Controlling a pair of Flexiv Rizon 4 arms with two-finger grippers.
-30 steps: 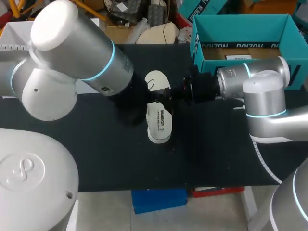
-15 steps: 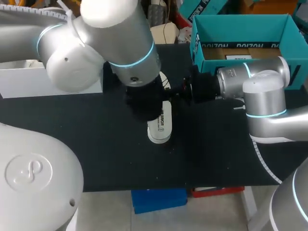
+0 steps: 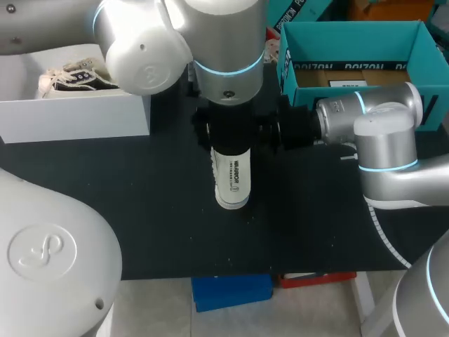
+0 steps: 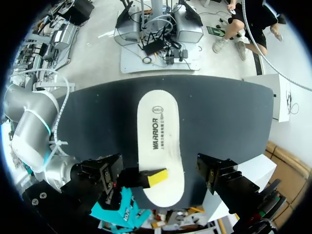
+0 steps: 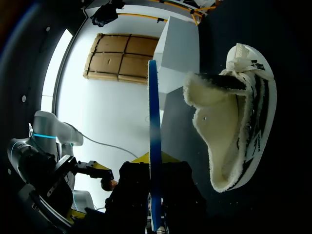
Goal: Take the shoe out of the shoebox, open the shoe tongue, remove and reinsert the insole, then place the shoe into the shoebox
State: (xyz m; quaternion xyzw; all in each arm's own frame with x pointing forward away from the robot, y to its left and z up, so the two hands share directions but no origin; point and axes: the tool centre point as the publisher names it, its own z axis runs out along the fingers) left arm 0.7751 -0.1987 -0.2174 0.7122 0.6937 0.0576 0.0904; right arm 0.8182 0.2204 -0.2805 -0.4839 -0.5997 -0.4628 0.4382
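Fingers of the right gripper (image 4: 157, 178) pinch the far end of the insole (image 3: 232, 181), white with dark print, held lengthwise above the bench's (image 3: 140, 210) middle. Above that end the left gripper (image 3: 228, 140) hangs spread. A fleece-lined white shoe (image 5: 239, 122) lies ahead of the right gripper, toward the white shoebox (image 3: 77, 116) at the left edge. Within the last second the left arm has swung in over the insole, which has not moved.

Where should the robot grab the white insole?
Probably the insole across its narrow middle, from straight above. It is held flat and thin above the table, so from above only its long side edges offer a pinch. The open left gripper hangs over its end.
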